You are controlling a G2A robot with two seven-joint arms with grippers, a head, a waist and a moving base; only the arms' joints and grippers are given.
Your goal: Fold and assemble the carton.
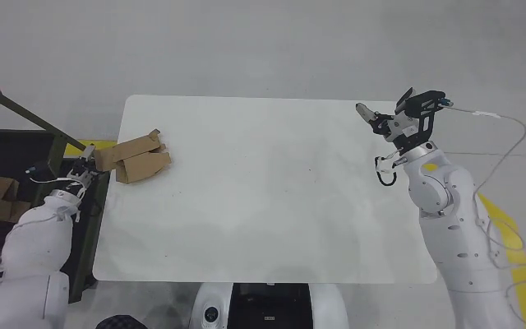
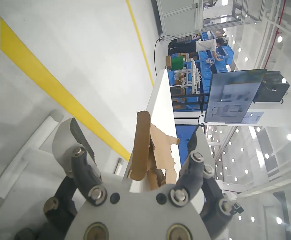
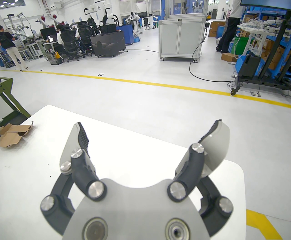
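Left gripper (image 2: 135, 131) spread, carton (image 1: 140, 159) flap between fingers at table (image 1: 263, 214) edge, likely pre-pinch. Right gripper (image 3: 147, 126) spread, idle, well apart.

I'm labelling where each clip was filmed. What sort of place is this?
Probably a robotics lab or factory hall: a yellow line runs across it, other white robots stand at the back, and a metal-framed cabinet stands nearby.

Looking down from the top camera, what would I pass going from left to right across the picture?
Left tool → cardboard carton → bare middle of the white table → right tool.
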